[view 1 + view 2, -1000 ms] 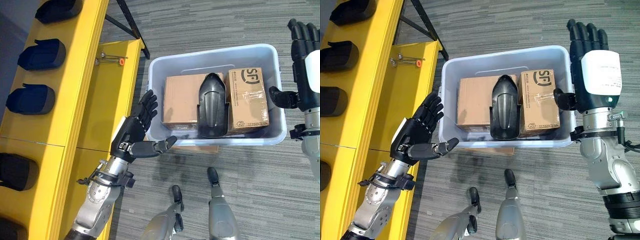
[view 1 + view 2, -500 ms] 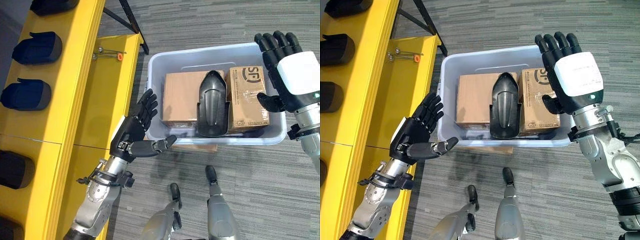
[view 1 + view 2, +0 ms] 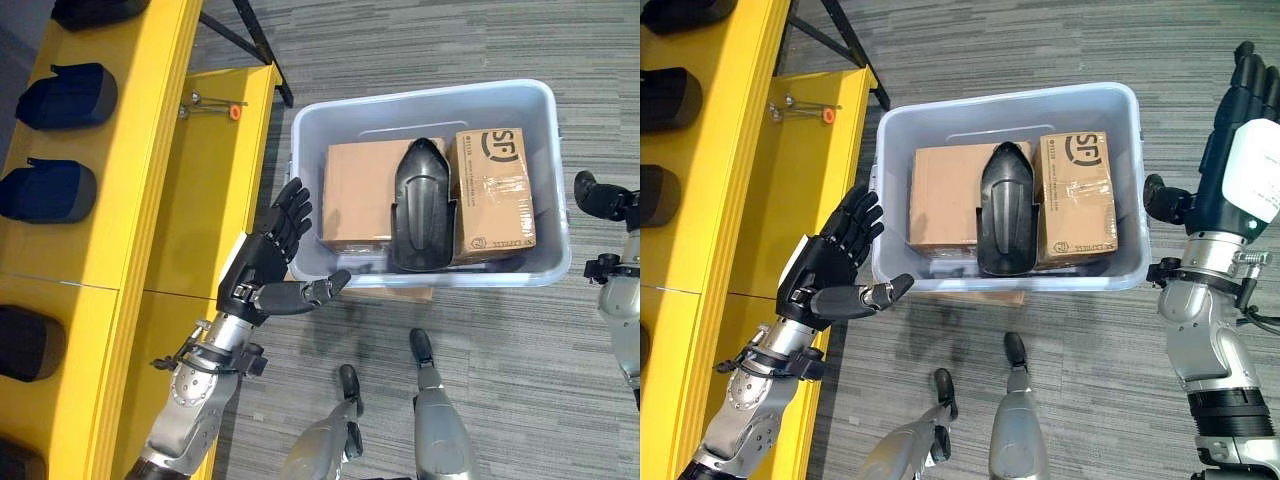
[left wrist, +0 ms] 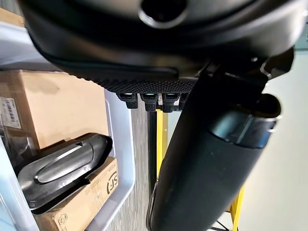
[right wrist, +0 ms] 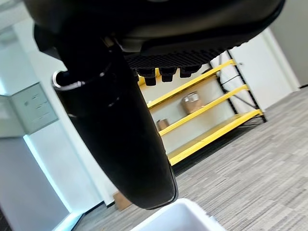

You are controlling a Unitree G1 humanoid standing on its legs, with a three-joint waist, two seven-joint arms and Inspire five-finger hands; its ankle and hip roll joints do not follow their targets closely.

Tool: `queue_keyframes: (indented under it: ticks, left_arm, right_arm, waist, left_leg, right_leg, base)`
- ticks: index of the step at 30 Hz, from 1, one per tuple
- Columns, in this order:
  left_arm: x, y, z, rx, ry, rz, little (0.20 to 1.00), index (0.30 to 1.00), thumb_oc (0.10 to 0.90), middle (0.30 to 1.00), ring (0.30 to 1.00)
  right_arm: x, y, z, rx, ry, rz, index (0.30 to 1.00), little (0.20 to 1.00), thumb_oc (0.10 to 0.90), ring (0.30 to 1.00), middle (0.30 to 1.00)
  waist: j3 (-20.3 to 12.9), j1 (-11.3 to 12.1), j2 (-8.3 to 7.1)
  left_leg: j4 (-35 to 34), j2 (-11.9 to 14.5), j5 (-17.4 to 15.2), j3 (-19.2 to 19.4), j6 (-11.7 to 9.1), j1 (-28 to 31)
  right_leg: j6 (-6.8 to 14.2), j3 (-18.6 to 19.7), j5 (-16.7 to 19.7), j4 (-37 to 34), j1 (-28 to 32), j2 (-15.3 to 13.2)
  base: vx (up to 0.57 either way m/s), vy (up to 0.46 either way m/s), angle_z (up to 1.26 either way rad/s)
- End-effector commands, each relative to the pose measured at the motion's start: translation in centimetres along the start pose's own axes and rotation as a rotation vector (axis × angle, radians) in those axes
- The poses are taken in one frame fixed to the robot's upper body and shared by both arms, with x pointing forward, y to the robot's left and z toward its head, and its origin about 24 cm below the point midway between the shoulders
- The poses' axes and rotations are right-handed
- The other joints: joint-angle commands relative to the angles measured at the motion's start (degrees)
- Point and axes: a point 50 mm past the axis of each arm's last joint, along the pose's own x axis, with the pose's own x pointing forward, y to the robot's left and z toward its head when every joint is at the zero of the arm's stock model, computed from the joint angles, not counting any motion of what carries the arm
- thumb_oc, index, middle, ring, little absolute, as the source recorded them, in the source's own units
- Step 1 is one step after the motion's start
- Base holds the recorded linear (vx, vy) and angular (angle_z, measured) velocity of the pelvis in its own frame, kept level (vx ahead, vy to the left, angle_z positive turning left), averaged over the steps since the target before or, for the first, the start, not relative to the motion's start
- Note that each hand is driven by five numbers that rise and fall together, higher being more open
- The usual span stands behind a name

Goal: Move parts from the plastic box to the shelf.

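A pale plastic box [image 3: 420, 97] stands on the carpet. In it a black moulded part [image 3: 422, 205] lies between two cardboard cartons [image 3: 360, 195] [image 3: 492, 195]. My left hand [image 3: 262, 275] is open and empty beside the box's left wall, its thumb [image 4: 207, 159] reaching toward the near corner. My right hand [image 3: 1240, 170] is open and empty too, outside the box's right wall, with its fingers straight [image 5: 115, 125]. To the left stands the yellow shelf [image 3: 150, 200], with dark parts [image 3: 65, 95] [image 3: 48, 190] in a row on it.
A bolt with an orange tip [image 3: 210, 103] lies on the shelf's lower board. A black shelf brace [image 3: 250, 40] slants behind the box. A flat cardboard piece [image 3: 390, 295] sticks out under the box's near side. Grey carpet surrounds the box.
My right hand swung in over the box's right side, then back out to the right past its wall. The left hand has stayed in place. The view has shifted slightly.
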Motion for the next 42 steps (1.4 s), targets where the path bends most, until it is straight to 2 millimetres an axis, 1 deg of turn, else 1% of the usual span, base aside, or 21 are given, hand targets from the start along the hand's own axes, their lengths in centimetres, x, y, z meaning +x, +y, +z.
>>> queue_keyframes:
  ticks: [1,2,3,5,8,9,12,19,20,23,25,26,30,31,32,33,35,39,42]
  left_arm:
    - [0.2,-0.6,3.5,0.007,-0.216,-0.027,1.0,1.0,0.9,1.0,1.0]
    - [0.2,-0.6,3.5,0.008,-0.216,-0.027,1.0,1.0,0.9,1.0,1.0]
    - [0.3,-0.6,3.4,0.009,-0.213,-0.026,1.0,1.0,0.9,1.0,1.0]
    - [0.5,-0.6,3.3,0.013,-0.208,-0.027,1.0,1.0,0.9,1.0,1.0]
    - [0.6,-0.6,3.3,0.015,-0.205,-0.033,1.0,1.0,0.9,1.0,1.0]
    - [0.6,-0.7,3.3,0.015,-0.205,-0.034,1.0,1.0,0.9,1.0,1.0]
    - [0.6,-0.7,3.2,0.01,-0.199,-0.032,1.0,1.0,0.9,1.0,1.0]
    - [0.8,-0.9,3.1,0.009,-0.198,-0.041,1.0,1.0,0.9,1.0,1.0]
    - [0.9,-1.1,3.0,0.011,-0.199,-0.043,1.0,1.0,0.9,1.0,1.0]
    - [1.1,-1.2,3.0,0.016,-0.202,-0.046,1.0,1.0,0.9,1.0,1.0]
    - [1.4,-1.4,3.0,0.011,-0.206,-0.048,1.0,1.0,0.9,1.0,1.0]
    - [1.6,-1.5,3.0,0.007,-0.208,-0.059,1.0,1.0,0.9,1.0,1.0]
    - [1.9,-1.7,2.8,0.001,-0.201,-0.075,1.0,1.0,0.9,1.0,1.0]
    - [2.1,-2.0,2.7,-0.001,-0.196,-0.094,1.0,1.0,0.9,1.0,1.0]
    - [2.1,-2.0,2.7,-0.001,-0.195,-0.098,1.0,1.0,0.9,1.0,1.0]
    - [2.3,-2.3,2.6,-0.011,-0.192,-0.12,1.0,1.0,0.9,1.0,1.0]
    - [2.4,-2.5,2.6,-0.018,-0.191,-0.13,1.0,1.0,0.9,1.0,1.0]
    - [2.6,-2.8,2.5,-0.024,-0.192,-0.147,1.0,1.0,0.9,1.0,1.0]
    - [2.7,-3.0,2.4,-0.029,-0.188,-0.158,1.0,1.0,0.9,1.0,1.0]
  right_arm:
    - [2.1,-2.2,4.4,0.093,-0.26,-0.014,1.0,1.0,0.9,1.0,1.0]
    - [2.1,-2.1,4.5,0.094,-0.264,-0.011,1.0,1.0,0.9,1.0,1.0]
    - [2.0,-1.7,5.7,0.113,-0.326,0.044,1.0,1.0,0.9,1.0,1.0]
    - [2.0,-1.6,6.8,0.14,-0.363,0.068,1.0,1.0,0.9,1.0,1.0]
    - [2.0,-1.6,8.1,0.156,-0.403,0.075,1.0,1.0,0.9,1.0,1.0]
    - [2.0,-1.6,8.2,0.162,-0.403,0.077,1.0,1.0,0.9,1.0,1.0]
    - [2.0,-1.1,8.3,0.247,-0.345,0.099,1.0,1.0,0.9,1.0,1.0]
    - [1.4,0.8,8.7,0.435,-0.272,0.199,1.0,1.0,0.9,1.0,1.0]
    - [1.2,1.4,9.1,0.509,-0.252,0.226,1.0,1.0,0.9,1.0,1.0]
    - [1.1,2.2,9.9,0.551,-0.242,0.261,1.0,1.0,0.9,1.0,1.0]
    - [1.1,3.1,10.4,0.632,-0.208,0.313,1.0,1.0,0.9,1.0,1.0]
    - [1.0,4.4,11.3,0.727,-0.176,0.377,1.0,1.0,0.9,1.0,1.0]
    - [1.1,5.8,12.6,0.819,-0.156,0.469,1.0,1.0,0.9,1.0,1.0]
    - [1.4,6.6,13.5,0.873,-0.13,0.526,1.0,1.0,0.9,1.0,1.0]
    - [1.5,6.7,13.7,0.878,-0.127,0.535,1.0,1.0,0.9,1.0,1.0]
    - [2.0,7.3,14.7,0.897,-0.131,0.582,1.0,1.0,0.9,1.0,1.0]
    - [2.0,7.7,15.4,0.917,-0.119,0.599,1.0,1.0,0.9,1.0,1.0]
    - [2.3,8.1,16.3,0.95,-0.101,0.622,1.0,1.0,0.9,1.0,1.0]
    - [2.3,8.9,16.8,1.036,-0.036,0.667,1.0,1.0,0.9,1.0,1.0]
  waist:
    - [-4.86,-0.07,-1.77]
    - [-4.86,-0.1,-1.78]
    - [-4.97,0.0,-1.93]
    - [-5.18,0.14,-2.07]
    - [-5.27,0.31,-2.23]
    - [-5.28,0.33,-2.24]
    - [-5.33,0.5,-2.25]
    - [-4.98,0.99,-2.39]
    - [-4.76,1.18,-2.32]
    - [-4.52,1.43,-2.23]
    - [-4.25,1.73,-2.06]
    - [-3.99,2.3,-1.94]
    - [-3.81,3.17,-1.88]
    - [-3.66,3.95,-1.76]
    - [-3.61,4.14,-1.73]
    - [-3.25,5.11,-1.56]
    - [-2.97,5.65,-1.45]
    - [-2.49,6.31,-1.3]
    - [-1.9,7.14,-1.15]
  left_leg:
    - [5.06,8.67,-5.8,2.95,-3.31,1.43]
    - [5.04,8.66,-5.79,2.96,-3.31,1.44]
    - [5.23,8.67,-5.79,3.04,-3.32,1.34]
    - [5.27,8.65,-5.77,3.02,-3.35,1.35]
    - [5.4,8.76,-5.76,3.01,-3.39,1.27]
    - [5.42,8.76,-5.76,3.0,-3.39,1.25]
    - [5.67,8.66,-5.85,2.85,-3.38,1.07]
    - [5.92,8.58,-6.0,2.55,-3.16,0.85]
    - [6.08,8.48,-6.07,2.34,-3.09,0.73]
    - [6.14,8.31,-6.14,2.08,-3.02,0.6]
    - [6.04,8.19,-5.98,1.86,-2.98,0.42]
    - [6.09,8.02,-5.85,1.43,-2.94,0.1]
    - [6.25,7.86,-5.67,0.94,-2.95,-0.32]
    - [6.5,7.68,-5.71,0.49,-2.92,-0.72]
    - [6.59,7.64,-5.74,0.38,-2.91,-0.81]
    - [7.25,7.39,-5.84,-0.24,-2.84,-1.59]
    - [7.87,7.18,-5.98,-0.75,-2.76,-2.28]
    - [8.15,6.87,-5.98,-1.16,-2.63,-3.1]
    - [8.53,6.68,-5.91,-1.78,-2.53,-3.91]
  right_leg:
    - [0.38,-0.66,-13.34,12.56,-2.79,-4.72]
    - [0.37,-0.65,-13.34,12.55,-2.79,-4.72]
    - [0.31,-0.62,-13.39,12.62,-2.74,-4.69]
    - [0.21,-0.63,-13.48,12.77,-2.68,-4.56]
    - [0.13,-0.86,-13.66,13.08,-2.71,-4.44]
    - [0.12,-0.86,-13.69,13.12,-2.72,-4.42]
    - [0.04,-0.88,-13.81,13.29,-2.74,-4.35]
    - [-0.02,-0.94,-13.68,13.21,-2.71,-4.35]
    - [-0.12,-0.88,-13.75,13.38,-2.86,-4.25]
    - [-0.18,-0.84,-13.74,13.47,-3.05,-4.25]
    - [-0.25,-0.86,-13.68,13.45,-3.19,-4.26]
    - [-0.33,-0.87,-13.67,13.45,-3.27,-4.33]
    - [-0.46,-1.03,-13.64,13.58,-3.45,-4.44]
    - [-0.53,-1.27,-13.75,13.71,-3.54,-4.52]
    - [-0.55,-1.37,-13.78,13.79,-3.59,-4.56]
    - [-0.65,-1.7,-13.9,14.3,-4.05,-4.73]
    - [-0.71,-1.81,-13.96,14.82,-4.55,-4.82]
    - [-0.71,-1.9,-13.99,15.52,-5.55,-4.99]
    - [-0.77,-2.13,-14.1,16.19,-6.28,-5.13]
  base:
    - [0.0,0.01,-0.03]
    - [0.0,0.0,0.0]
    - [0.0,0.0,0.0]
    - [0.0,0.0,0.0]
    - [0.0,0.0,0.0]
    - [0.0,0.0,0.0]
    - [0.0,0.0,0.0]
    - [0.0,0.0,0.0]
    - [0.0,0.0,0.0]
    - [-0.01,-0.001,0.0]
    - [-0.04,-0.008,0.02]
    - [-0.04,-0.015,0.02]
    - [-0.01,-0.013,0.02]
    - [-0.02,-0.025,0.06]
    - [-0.04,-0.034,0.19]
    - [-0.03,-0.019,0.2]
    - [-0.03,-0.014,0.12]
    - [-0.03,0.001,0.09]
    - [-0.02,0.006,0.14]
